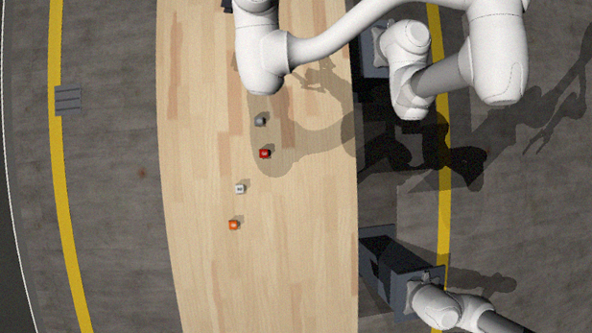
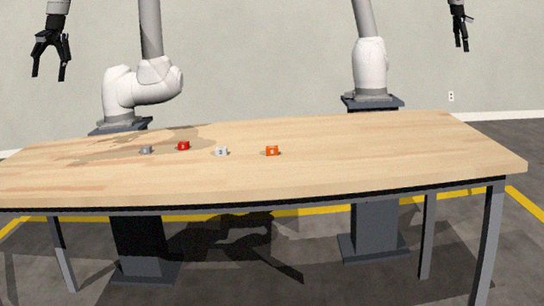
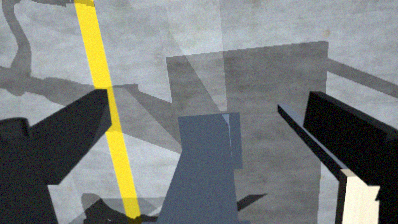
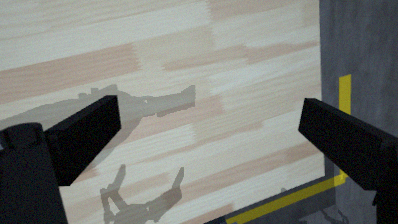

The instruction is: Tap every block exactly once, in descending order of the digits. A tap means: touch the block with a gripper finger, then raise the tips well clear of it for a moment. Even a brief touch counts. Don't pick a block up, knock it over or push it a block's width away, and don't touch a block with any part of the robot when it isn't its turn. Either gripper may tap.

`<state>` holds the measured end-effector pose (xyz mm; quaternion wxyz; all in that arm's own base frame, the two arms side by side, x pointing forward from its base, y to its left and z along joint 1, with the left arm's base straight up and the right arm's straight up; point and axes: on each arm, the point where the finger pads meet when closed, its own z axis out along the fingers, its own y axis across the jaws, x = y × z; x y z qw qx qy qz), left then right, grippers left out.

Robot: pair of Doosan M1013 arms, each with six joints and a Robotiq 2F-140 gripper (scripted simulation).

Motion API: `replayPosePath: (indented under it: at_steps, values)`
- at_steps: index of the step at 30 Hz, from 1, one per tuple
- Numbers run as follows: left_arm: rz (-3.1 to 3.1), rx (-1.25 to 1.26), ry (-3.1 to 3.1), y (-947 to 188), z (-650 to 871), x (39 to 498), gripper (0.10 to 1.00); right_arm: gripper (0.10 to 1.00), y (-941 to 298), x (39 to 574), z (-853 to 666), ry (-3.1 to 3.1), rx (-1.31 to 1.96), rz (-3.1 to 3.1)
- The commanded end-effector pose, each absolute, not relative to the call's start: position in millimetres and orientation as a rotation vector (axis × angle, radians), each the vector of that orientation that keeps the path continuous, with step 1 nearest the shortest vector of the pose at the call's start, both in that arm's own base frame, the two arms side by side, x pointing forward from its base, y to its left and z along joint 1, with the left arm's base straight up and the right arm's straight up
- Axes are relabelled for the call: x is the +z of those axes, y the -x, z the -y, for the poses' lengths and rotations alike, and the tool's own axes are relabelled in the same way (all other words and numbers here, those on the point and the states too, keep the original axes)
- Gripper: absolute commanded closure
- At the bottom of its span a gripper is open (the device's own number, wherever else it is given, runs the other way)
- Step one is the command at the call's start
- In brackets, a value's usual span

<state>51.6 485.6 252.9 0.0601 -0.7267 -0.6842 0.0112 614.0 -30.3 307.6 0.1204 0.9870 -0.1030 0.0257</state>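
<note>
Four small blocks stand apart in an uneven row: grey (image 1: pixel 259 120) (image 2: pixel 146 150), digit unreadable; red (image 1: pixel 264 153) (image 2: pixel 183 145), seemingly 3; white (image 1: pixel 239 189) (image 2: pixel 220 151), showing 2; orange (image 1: pixel 233 225) (image 2: pixel 272 150), digit unclear, perhaps 5. My right gripper (image 2: pixel 48 77) (image 4: pixel 210 113) is open and empty, high above the table's grey-block end; the arm mostly hides it in the top view. My left gripper (image 2: pixel 462 47) (image 3: pixel 208 108) is open and empty, raised beyond the orange-block side, away from all blocks. Neither wrist view shows a block.
The wooden table (image 1: pixel 283 269) (image 2: pixel 362 163) carries the blocks. The right arm (image 1: pixel 258 52) reaches over its upper part in the top view, its shadow falling around the grey and red blocks. A blue-grey pedestal (image 3: pixel 205 170) and a yellow floor line (image 3: pixel 120 160) show in the left wrist view.
</note>
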Motion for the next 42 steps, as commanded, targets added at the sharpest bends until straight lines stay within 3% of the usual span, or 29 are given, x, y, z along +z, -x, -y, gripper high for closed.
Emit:
replayPosePath:
  at_steps: [1,27,42]
  values:
    - [2.090,0.033,2.197,-36.6,-474.6,250.7,0.098,0.098,-616.7,308.9,27.8,-2.907,0.063,0.279]
    - [2.288,-0.002,2.152,62.1,-344.9,210.6,0.098,0.098,-649.8,322.4,0.5,-3.140,0.000,0.005]
    - [2.294,-0.003,2.149,63.6,-341.6,209.3,0.098,0.098,-651.1,323.2,-0.7,-3.148,0.001,-0.008]
